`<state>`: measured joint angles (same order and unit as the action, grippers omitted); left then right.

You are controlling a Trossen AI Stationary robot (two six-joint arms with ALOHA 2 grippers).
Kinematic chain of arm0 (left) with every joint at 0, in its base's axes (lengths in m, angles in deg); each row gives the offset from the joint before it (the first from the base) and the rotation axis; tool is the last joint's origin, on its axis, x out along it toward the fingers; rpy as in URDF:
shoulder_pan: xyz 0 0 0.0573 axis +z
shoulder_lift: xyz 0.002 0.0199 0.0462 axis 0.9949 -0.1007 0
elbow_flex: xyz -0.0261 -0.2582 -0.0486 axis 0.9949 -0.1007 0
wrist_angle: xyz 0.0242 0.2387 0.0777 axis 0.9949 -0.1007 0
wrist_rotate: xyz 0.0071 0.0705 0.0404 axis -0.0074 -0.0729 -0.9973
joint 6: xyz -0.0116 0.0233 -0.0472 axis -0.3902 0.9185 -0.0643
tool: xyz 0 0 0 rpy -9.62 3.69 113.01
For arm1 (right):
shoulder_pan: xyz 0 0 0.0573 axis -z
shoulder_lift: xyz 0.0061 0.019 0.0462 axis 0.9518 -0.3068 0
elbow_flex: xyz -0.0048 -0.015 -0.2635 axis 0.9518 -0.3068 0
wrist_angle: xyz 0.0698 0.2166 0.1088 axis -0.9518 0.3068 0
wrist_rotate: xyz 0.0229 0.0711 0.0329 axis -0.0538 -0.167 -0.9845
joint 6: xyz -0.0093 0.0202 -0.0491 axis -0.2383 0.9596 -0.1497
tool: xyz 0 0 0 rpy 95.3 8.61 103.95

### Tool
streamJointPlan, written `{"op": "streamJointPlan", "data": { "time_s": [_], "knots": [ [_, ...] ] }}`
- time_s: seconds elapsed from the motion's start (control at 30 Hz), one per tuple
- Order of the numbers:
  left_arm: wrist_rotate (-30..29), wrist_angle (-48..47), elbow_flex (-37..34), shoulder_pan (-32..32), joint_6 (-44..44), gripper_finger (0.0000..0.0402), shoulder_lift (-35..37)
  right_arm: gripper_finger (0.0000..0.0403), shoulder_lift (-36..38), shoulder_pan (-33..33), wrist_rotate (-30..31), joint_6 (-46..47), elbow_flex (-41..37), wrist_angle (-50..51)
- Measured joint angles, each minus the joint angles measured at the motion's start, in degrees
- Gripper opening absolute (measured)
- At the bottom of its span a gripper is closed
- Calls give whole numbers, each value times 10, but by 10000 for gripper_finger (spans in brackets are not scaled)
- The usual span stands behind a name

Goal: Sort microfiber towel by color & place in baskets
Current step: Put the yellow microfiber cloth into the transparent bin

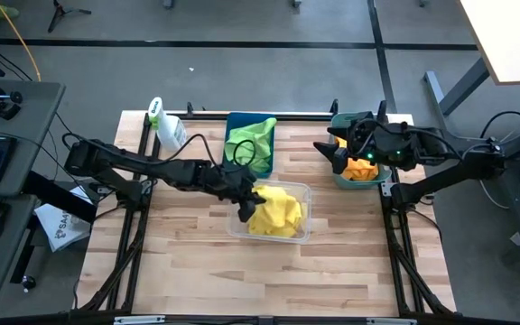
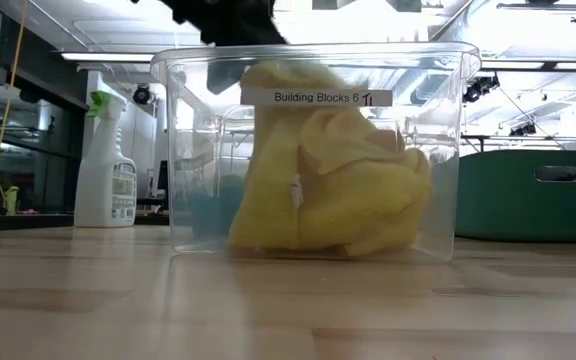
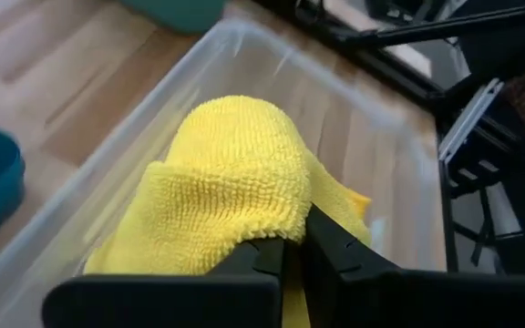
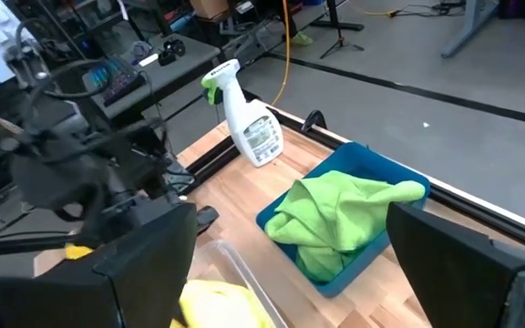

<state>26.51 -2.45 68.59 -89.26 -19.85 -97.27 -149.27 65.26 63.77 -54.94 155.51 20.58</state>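
Sorting looks nearly done, judging by what lies where. Yellow towels [image 1: 278,213] sit piled in the clear bin [image 1: 307,236] at table centre; green towels [image 1: 248,140] are in the dark blue bin [image 1: 268,168] behind it; orange cloth [image 1: 361,169] shows in the teal bin [image 1: 343,181] at the right edge. No loose cloth visible on the wooden table [image 1: 197,262].

Left gripper [image 3: 292,260] is over the clear bin w/ its fingers pinched tight on a fold of yellow towel – so this last piece isn't released yet, as far as I can judge. What's left: let go, pull the arm clear.

Right gripper [image 4: 285,246] hangs above the teal bin, fingers spread wide apart, nothing between them – waiting.

Writing: the clear bin has a white label reading "Building Blocks 6", seen in the low view. White spray bottle [image 2: 106,163] w/ green top stands at the back left; its label has print but too small to read
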Motion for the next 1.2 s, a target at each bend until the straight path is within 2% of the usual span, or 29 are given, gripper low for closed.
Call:
{"op": "streamJointPlan", "data": {
  "time_s": [0.23,0.43,0.53,0.77,0.9,1.03,1.1,1.2],
  "knots": [
    [-22,-28,18,-3,4,42,0,353,-10,0,4,-4,0,3],
    [44,-62,20,-28,-10,115,1,353,-12,0,4,-3,0,11],
    [56,-64,24,-46,-11,150,5,353,-13,0,4,-3,0,12],
    [16,-95,93,-56,52,191,3,353,-13,0,2,10,0,15],
    [-9,-86,149,-46,130,193,4,353,-13,0,2,9,0,15],
    [-39,-90,158,-42,246,191,-3,353,-13,0,2,7,0,16],
    [-38,-101,157,-39,327,188,-13,353,-13,0,2,7,0,22],
    [-49,-121,157,-43,515,179,-31,353,-13,1,2,5,0,33]
  ]
}}
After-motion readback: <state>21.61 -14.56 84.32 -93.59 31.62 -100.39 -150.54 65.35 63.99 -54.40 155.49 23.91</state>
